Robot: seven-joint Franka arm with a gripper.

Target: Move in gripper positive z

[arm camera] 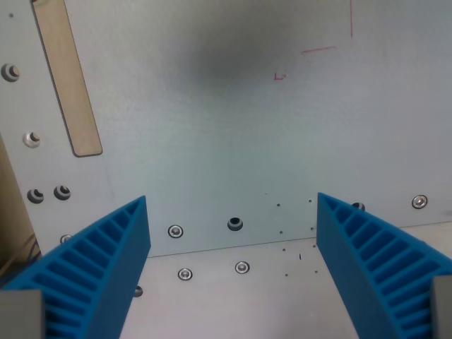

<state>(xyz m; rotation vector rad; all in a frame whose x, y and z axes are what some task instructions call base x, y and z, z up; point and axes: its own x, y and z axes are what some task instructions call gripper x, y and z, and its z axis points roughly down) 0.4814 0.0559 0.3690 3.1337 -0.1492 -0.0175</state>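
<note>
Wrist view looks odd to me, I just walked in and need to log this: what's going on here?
The gripper on the Franka arm is open and holds nothing; its two blue ribbed fingers stand wide apart. Below lies a grey metal plate with screws and holes. A wooden slat shows at the wrist view's upper left, faint red marks at the upper right. Nothing is being grasped.

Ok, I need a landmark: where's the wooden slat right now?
In the wrist view's upper left, the wooden slat lies on the grey plate, beside the left-edge bolts.
</note>
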